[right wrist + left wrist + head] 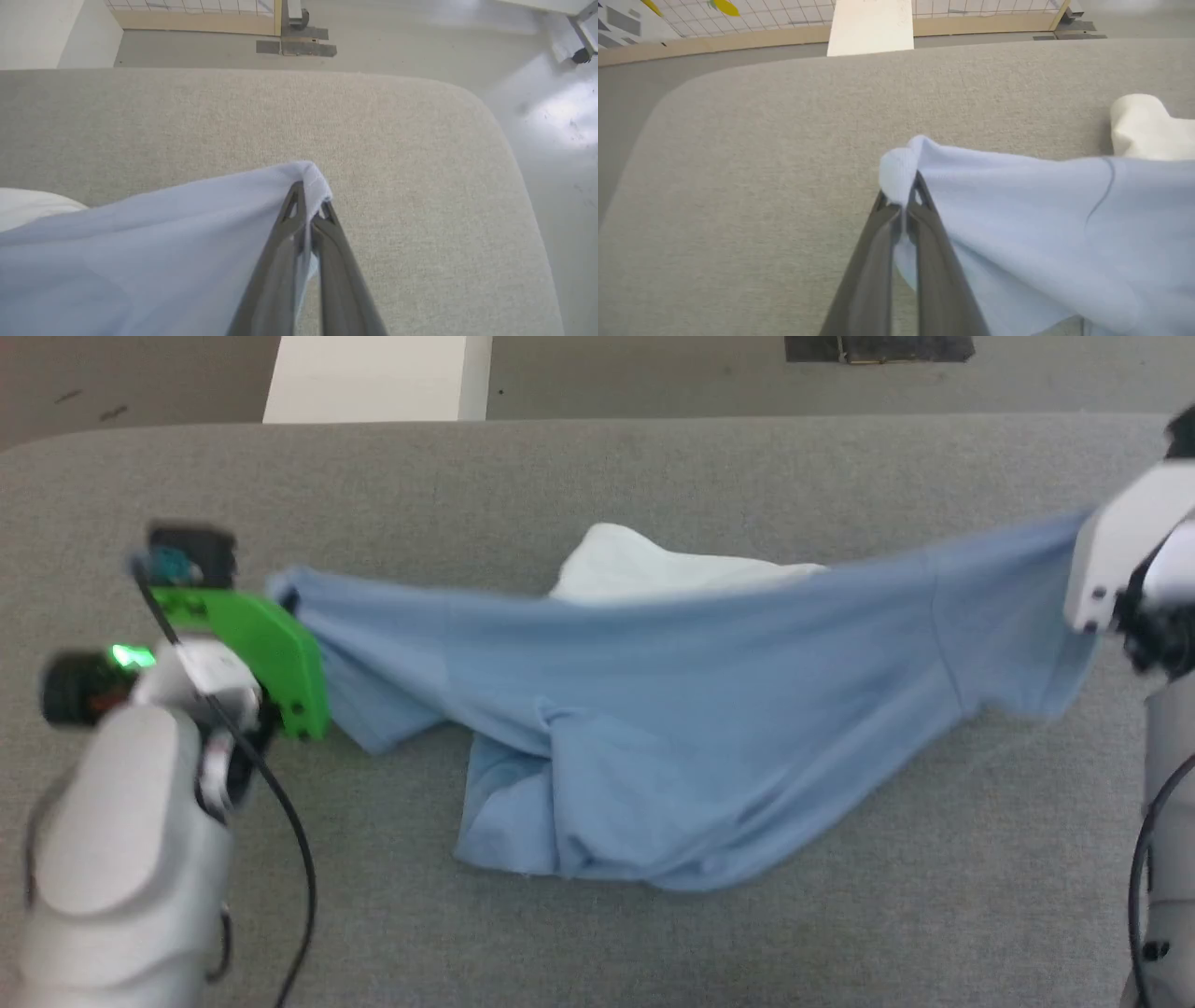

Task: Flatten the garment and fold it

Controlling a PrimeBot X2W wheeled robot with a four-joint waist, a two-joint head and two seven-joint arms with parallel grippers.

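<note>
Noting garment (653, 709) stretched as a sagging blue band across grey worktop (597, 476), raised at both ends, with middle and lower folds resting on the surface. Pinched at one bunched corner by left pincer (903, 205), fingers closed tight on the knit. Pinched likewise at the opposite corner by right pincer (308, 205), closed on the cloth. Showing white panel (653, 569) behind the upper edge, near centre.
</note>
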